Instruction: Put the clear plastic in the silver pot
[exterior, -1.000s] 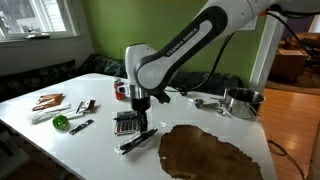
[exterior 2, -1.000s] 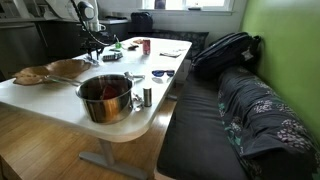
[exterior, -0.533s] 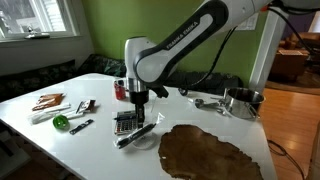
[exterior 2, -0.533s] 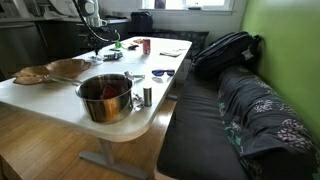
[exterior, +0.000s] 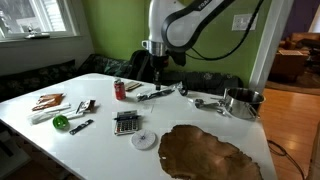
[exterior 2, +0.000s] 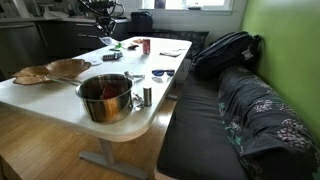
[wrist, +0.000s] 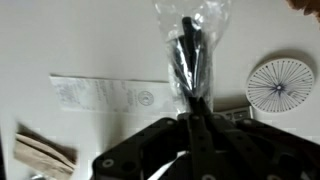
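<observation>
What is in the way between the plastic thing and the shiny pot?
Nothing tall. The gripper holds the clear plastic above the table; only small silver utensils lie flat between it and the silver pot.

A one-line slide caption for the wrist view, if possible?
End effector gripping the clear plastic above a white table, round disc nearby.

White robot arm, black gripper.
The arm (exterior: 160, 22) wears smooth, rounded white shells with curved black bands at the joints; its gripper (wrist: 191, 98) is matte black, built of angular linked bars narrowing to slim fingers.
</observation>
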You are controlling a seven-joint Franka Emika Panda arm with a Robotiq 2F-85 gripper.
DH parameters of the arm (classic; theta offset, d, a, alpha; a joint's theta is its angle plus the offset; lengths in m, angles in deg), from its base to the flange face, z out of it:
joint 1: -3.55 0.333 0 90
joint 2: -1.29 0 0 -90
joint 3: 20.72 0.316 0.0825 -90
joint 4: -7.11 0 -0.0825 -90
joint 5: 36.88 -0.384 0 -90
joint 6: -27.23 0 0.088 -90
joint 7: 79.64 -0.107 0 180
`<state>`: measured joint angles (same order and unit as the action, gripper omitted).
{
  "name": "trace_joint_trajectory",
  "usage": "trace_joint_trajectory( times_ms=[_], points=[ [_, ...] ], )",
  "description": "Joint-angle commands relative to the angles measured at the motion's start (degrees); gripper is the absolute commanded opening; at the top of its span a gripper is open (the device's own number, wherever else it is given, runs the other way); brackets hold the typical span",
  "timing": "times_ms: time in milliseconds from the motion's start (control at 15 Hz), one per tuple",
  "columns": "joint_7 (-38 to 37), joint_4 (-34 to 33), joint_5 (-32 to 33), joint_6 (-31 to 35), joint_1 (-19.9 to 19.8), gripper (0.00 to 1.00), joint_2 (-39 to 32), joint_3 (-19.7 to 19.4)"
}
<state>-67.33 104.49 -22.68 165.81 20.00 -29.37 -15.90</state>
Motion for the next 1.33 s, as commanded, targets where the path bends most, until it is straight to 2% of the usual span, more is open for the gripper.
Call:
trace_joint_trajectory(
  times_ms=[0,133,400,533,800,1267],
  points=[
    [-2.35,2.16,1.25,-0.3,-1.03,0.01,2.17,0.4],
    [-3.8,5.25,1.47,-0.3,-1.23,0.01,4.93,-0.02],
    [-4.65,6.46,1.47,-0.29,-1.07,0.0,5.56,-0.01],
    [-4.66,10.25,1.13,-10.23,-2.39,0.0,10.26,-1.19],
    [-6.29,18.68,2.84,-21.71,-5.89,0.0,17.82,-2.98],
    [-8.08,24.99,6.33,-41.6,-15.41,0.0,28.54,-8.59]
  ],
)
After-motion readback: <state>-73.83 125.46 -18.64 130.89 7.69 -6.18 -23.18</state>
